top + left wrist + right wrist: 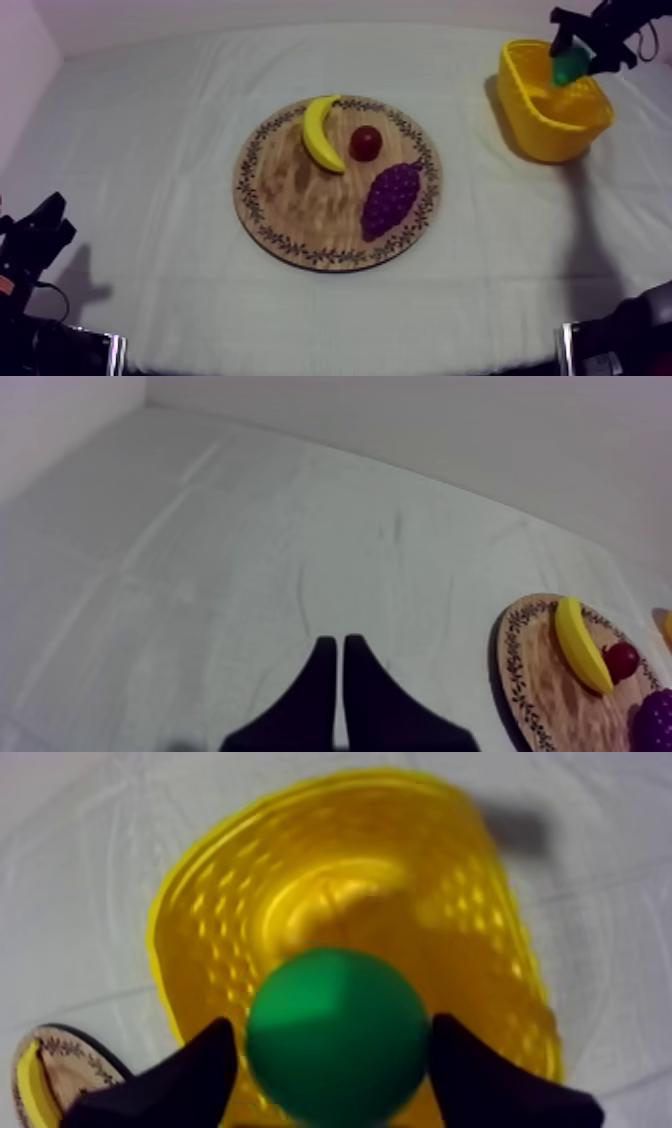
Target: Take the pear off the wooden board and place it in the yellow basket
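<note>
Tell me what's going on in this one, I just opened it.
The right gripper is shut on the green pear and holds it above the open yellow basket at the table's far right; the pear is not yet released. The wooden board in the middle carries the banana, the small red fruit and the grapes. The left gripper is shut on nothing, low at its own side over the cloth.
</note>
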